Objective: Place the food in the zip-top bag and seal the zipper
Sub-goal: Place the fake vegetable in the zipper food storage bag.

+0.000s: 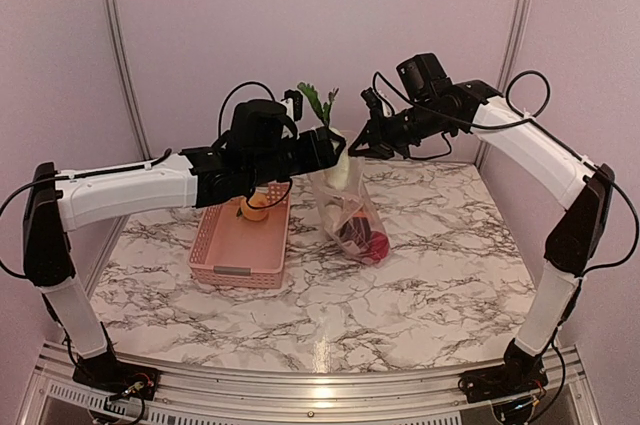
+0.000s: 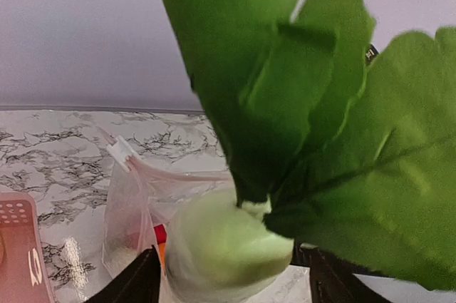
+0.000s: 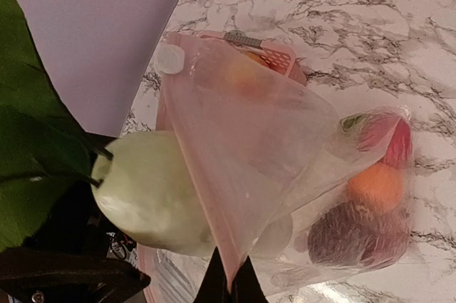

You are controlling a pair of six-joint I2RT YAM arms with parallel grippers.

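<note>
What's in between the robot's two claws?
A white radish with green leaves, poking into the open top of the zip-top bag. The top view shows it between the left claw and the right claw.

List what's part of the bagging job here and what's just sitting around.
Job:
zip-top bag, edge pinched by right gripper
white radish with green leaves, at the bag mouth, between the jaws of left gripper
red piece, orange piece, dark purple piece in the bag
orange fruit in the basket

Lying about:
pink lattice basket
marble table
</note>
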